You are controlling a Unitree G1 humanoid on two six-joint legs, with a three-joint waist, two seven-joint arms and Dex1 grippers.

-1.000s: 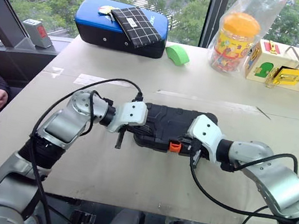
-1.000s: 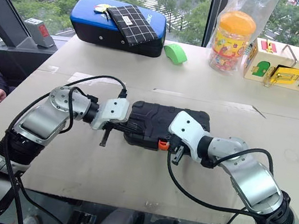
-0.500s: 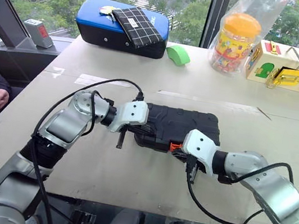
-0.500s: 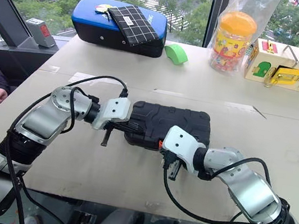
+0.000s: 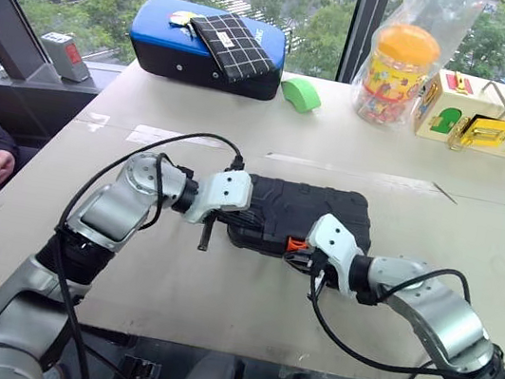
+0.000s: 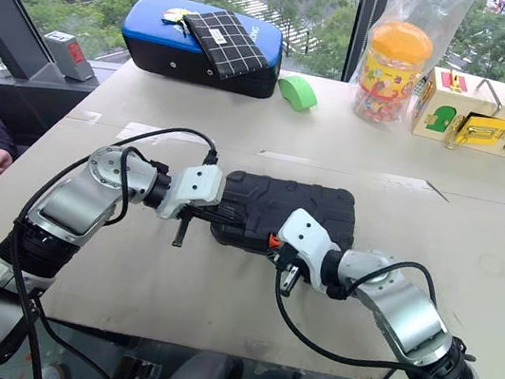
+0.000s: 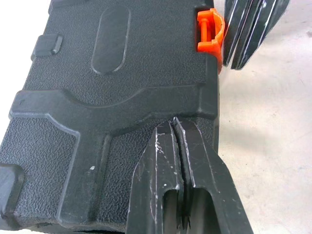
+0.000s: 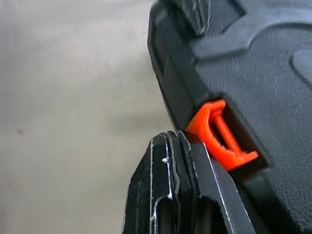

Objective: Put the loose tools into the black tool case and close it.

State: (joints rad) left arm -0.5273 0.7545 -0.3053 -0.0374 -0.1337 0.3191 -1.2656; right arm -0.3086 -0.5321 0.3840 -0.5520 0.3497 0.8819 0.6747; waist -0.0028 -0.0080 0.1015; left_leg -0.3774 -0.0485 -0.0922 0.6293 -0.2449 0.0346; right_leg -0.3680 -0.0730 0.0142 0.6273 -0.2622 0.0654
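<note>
black tool case (image 5: 301,216) lidded; left end effector (image 7: 176,127) clenched atop; right end effector (image 8: 171,139) clenched at latch (image 8: 222,136)

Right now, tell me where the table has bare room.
Free: the near strip in front of the black tool case, and the band between it and the blue-topped case. Crowded: the far edge, with the candy jar and the latch box.

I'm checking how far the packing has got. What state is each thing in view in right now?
black tool case: lid down, lying flat on the table.
orange latch: on the case's front edge; whether it is snapped shut cannot be told.
left gripper: shut, tips on the case lid.
right gripper: shut, tips right beside the latch.
blue-topped case: closed, checked pouch lying on top.
</note>
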